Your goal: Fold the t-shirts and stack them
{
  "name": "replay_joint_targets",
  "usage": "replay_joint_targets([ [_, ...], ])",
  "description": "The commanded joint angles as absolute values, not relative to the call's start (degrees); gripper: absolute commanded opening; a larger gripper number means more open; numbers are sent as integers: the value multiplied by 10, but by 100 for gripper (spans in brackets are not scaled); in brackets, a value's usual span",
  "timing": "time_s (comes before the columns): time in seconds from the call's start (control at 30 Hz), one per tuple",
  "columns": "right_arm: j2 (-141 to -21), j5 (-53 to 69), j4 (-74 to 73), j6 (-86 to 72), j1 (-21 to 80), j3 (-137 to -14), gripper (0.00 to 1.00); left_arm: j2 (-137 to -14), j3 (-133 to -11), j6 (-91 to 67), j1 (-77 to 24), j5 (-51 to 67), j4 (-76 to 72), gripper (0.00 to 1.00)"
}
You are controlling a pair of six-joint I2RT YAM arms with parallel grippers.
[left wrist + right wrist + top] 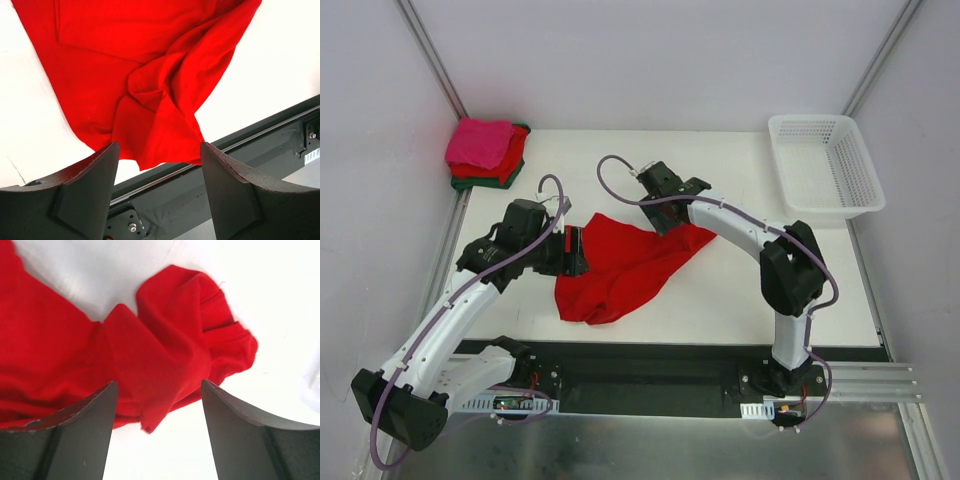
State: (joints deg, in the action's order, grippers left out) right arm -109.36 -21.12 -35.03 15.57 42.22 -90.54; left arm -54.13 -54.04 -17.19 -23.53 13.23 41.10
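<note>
The bright red t-shirt [620, 268] lies crumpled mid-tabletop [740, 290], its long axis running from near-left to far-right. The left hand [160, 145] is at its left edge and the right hand [159, 384] is over its bunched far-right end. Both are part open and hold nothing. With 1 hand near each end, flattening it likely needs 2 pinches together. The folded stack [485, 152] sits in the far-left corner.

The bright red t-shirt [150, 75] runs past the left wrist view's top edge; a hot pink shirt [480, 143] hides most of the folded stack [492, 176] beneath.
</note>
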Motion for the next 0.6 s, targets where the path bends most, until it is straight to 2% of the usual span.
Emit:
replay_joint_targets([
  [0.0, -1120, -279, -336, 223, 430, -934, 71, -535, -538, -179, -233, 146, 408, 66],
  [0.57, -1123, -244, -347, 241, 462, -940, 71, -534, -529, -181, -232, 141, 407, 66],
])
